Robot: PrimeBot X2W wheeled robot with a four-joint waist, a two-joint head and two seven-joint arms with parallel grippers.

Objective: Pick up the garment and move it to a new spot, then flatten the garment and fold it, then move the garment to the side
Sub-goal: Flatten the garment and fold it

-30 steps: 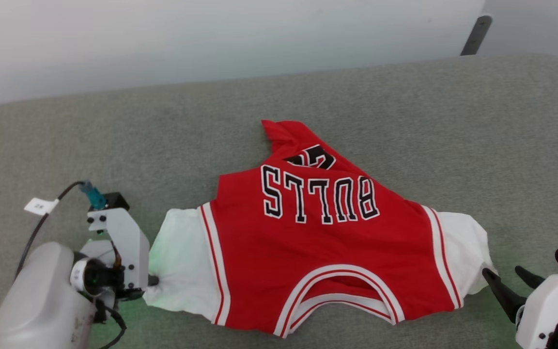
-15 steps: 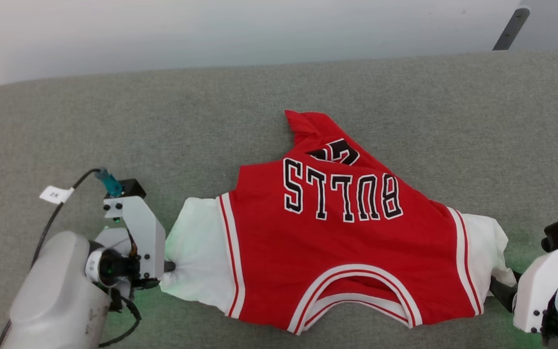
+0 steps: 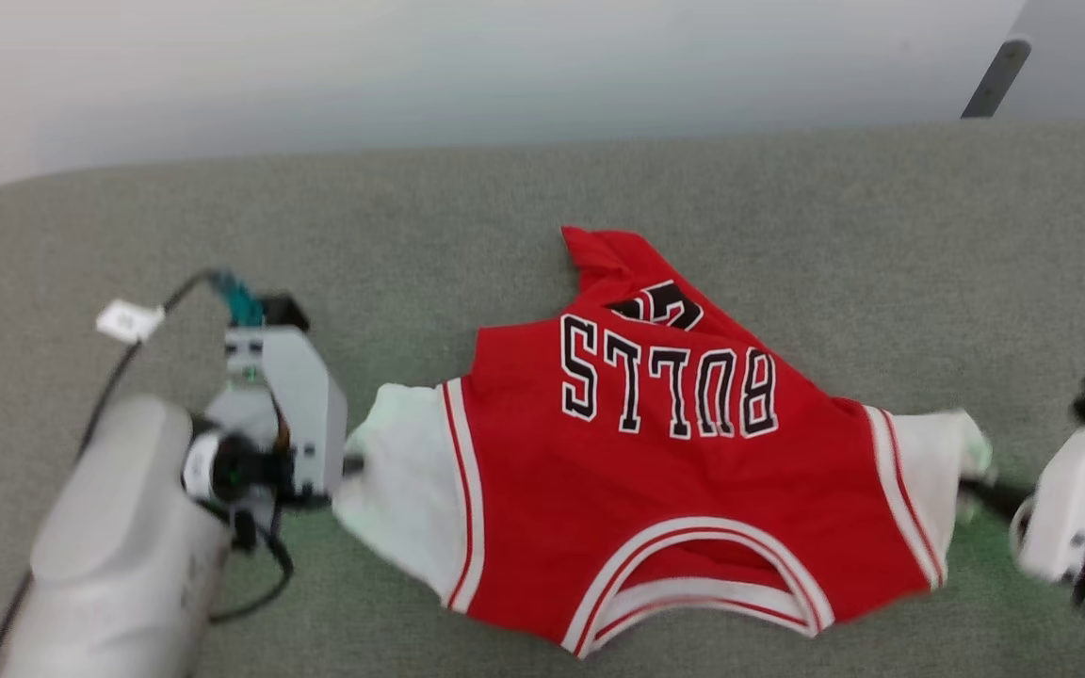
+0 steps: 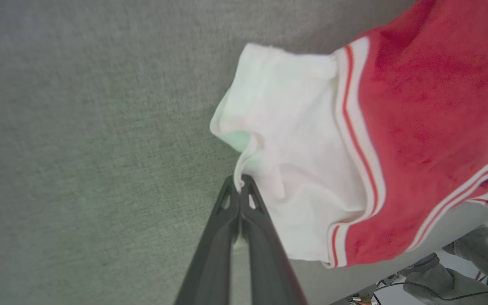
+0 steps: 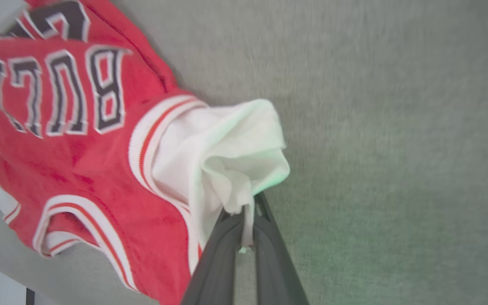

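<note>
Tightly pressed together, the two dark fingers of the left gripper (image 4: pixel 240 188) pinch the cuff edge of the white left-hand sleeve (image 4: pixel 295 148) — the cloth puckers toward the tips. The right gripper (image 5: pixel 246 214) is likewise clamped, with a bunched fold of the white right-hand sleeve (image 5: pixel 223 156) caught between its fingers and a thin strip of cloth hanging down between them. Both sleeves belong to the red jersey (image 3: pixel 674 508), which is spread between the two grippers over the grey fabric-covered surface (image 3: pixel 542 188). It lies front up, its striped collar opening toward the robot, and its black, white-outlined "BULLS" lettering (image 3: pixel 670 391) reads upside down in the head view. Beyond the lettering the far part of the jersey is folded over — part of a black number (image 3: pixel 660 306) shows there. Whether the cloth is lifted clear of the surface, I cannot tell.
</note>
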